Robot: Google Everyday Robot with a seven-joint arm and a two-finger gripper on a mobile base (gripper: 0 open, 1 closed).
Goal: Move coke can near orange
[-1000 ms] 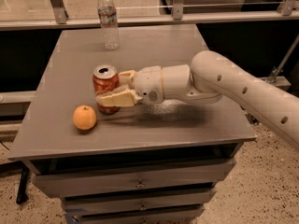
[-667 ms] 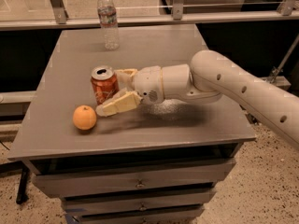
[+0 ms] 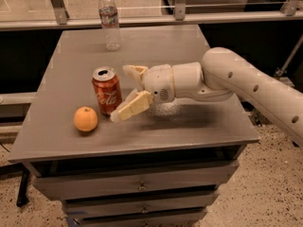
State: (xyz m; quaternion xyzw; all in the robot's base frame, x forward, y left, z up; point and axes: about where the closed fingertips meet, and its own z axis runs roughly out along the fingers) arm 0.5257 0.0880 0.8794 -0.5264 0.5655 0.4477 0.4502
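item: coke can [image 3: 106,91], upright on the bench [image 3: 189,126], just beside the orange [image 3: 85,119]. gripper [image 3: 123,93]: released, jaws spread just right of the can, holding nothing. risk i judge: a finger clipping the can on pull-back would tip it.

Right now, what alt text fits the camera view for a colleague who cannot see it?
A coke can stands upright on a grey table, with an orange close at its front left. The gripper is open just right of the can, not clamped on it. A water bottle stands near the table's far edge.
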